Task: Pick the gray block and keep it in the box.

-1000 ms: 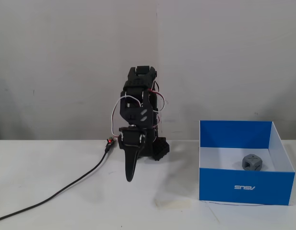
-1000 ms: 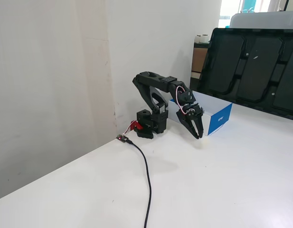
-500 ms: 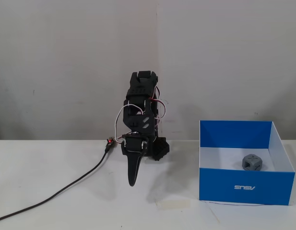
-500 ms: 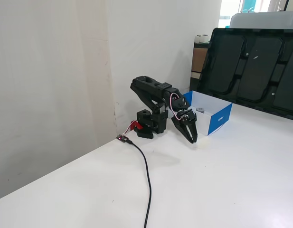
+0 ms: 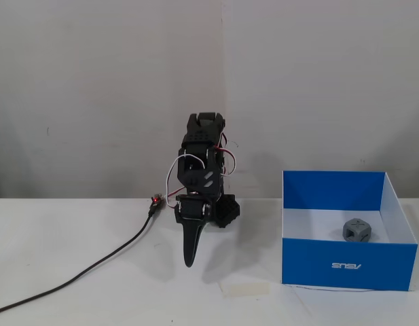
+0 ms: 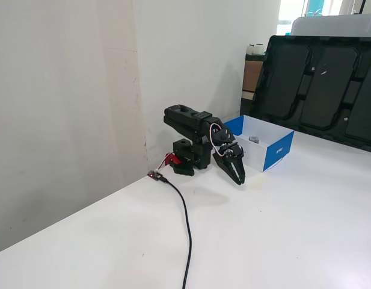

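The gray block [image 5: 356,230] lies on the white floor inside the box [image 5: 345,264], toward its right side; in the other fixed view the gray block [image 6: 253,139] shows only as a small speck inside the box [image 6: 278,152]. My gripper [image 5: 189,263] hangs shut and empty, pointing down at the table left of the box, well apart from it. From the other side my gripper [image 6: 240,180] sits low over the table in front of the arm's base.
A black cable [image 5: 94,267] with a red-lit connector runs from the arm's base across the table to the left. A pale strip of tape [image 5: 245,288] lies on the table near the box's front left corner. Dark trays [image 6: 320,87] lean at the back.
The arm has folded down and back toward its base; the shut gripper has sunk lower toward the table. The block has stayed in the box.
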Controlling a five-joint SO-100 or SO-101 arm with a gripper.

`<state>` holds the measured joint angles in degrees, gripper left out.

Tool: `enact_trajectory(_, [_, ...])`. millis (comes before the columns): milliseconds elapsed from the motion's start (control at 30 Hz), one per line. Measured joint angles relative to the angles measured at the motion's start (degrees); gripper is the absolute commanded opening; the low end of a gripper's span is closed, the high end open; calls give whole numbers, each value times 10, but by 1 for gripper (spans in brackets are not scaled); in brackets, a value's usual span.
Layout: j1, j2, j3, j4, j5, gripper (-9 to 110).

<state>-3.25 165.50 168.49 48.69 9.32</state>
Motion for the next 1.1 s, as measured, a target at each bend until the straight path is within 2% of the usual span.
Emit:
enact_trajectory(300, [-24, 243, 43, 156, 0, 0])
enact_trajectory(467, [-20, 243, 43, 195, 1, 0])
enact_trajectory(1100, [-19, 243, 43, 199, 1, 0])
